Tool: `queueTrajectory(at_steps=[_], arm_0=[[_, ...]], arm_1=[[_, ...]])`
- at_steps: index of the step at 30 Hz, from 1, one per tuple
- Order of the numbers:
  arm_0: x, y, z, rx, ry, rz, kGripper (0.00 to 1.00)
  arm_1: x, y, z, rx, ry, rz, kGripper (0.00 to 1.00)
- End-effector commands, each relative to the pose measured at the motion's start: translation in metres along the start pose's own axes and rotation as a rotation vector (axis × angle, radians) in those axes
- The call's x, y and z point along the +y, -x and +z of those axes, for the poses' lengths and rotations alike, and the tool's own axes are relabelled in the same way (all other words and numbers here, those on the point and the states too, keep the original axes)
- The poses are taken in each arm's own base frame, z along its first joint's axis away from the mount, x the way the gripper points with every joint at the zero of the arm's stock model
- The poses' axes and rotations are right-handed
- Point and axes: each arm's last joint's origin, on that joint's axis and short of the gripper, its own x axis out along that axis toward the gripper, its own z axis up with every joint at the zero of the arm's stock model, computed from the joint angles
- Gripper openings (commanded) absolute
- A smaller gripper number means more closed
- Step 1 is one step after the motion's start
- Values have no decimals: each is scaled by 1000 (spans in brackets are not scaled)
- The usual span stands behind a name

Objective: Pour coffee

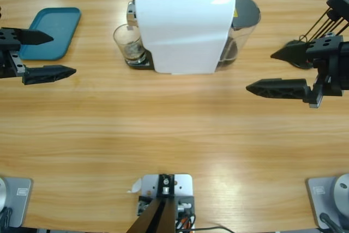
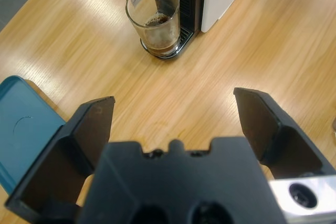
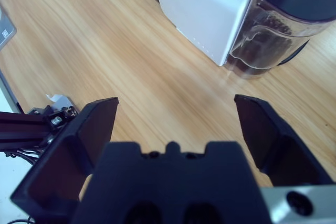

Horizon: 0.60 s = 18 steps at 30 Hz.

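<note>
Wooden worktop (image 1: 174,135) seen from above, w/ a white capsule coffee machine (image 1: 182,25) at back centre. A small clear glass (image 1: 128,43) stands upright on the machine's drip tray (image 1: 139,61), under the spout, on the machine's left side as the high view shows it. Inside is the coffee (image 2: 159,21), a shallow dark brown layer w/ pale foam, well below the rim. Left gripper (image 1: 42,54) hovers near the left edge, just beside a teal tray (image 1: 50,32), jaws spread wide, holding nothing; its wrist view looks straight at the glass, still well apart. Right gripper (image 1: 281,70) hovers at the right side, jaws also wide open & empty, facing the machine's clear water tank (image 3: 273,35). Handling, as a guess: glass is rigid, light, smooth so prob. slippery, and breakable; contents can slosh if tipped early. Best hold looks like mid-wall, jaws either side approx. halfway up, gentle squeeze, kept upright until clear of the spout.
</note>
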Motion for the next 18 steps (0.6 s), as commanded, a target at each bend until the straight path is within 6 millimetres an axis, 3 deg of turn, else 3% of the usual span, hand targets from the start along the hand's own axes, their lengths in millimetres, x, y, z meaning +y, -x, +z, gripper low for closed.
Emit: queueTrajectory(at_steps=[1,10,18], arm_0=[[4,-12,0,22,29,-2,1000],[10,-26,8,2,23,-4,1000],[23,-69,22,-17,21,-15,1000]], arm_1=[[-1,-11,4,42,7,4,1000],[-4,-22,-2,70,2,2,1000],[-4,-28,-12,80,1,14,1000]])
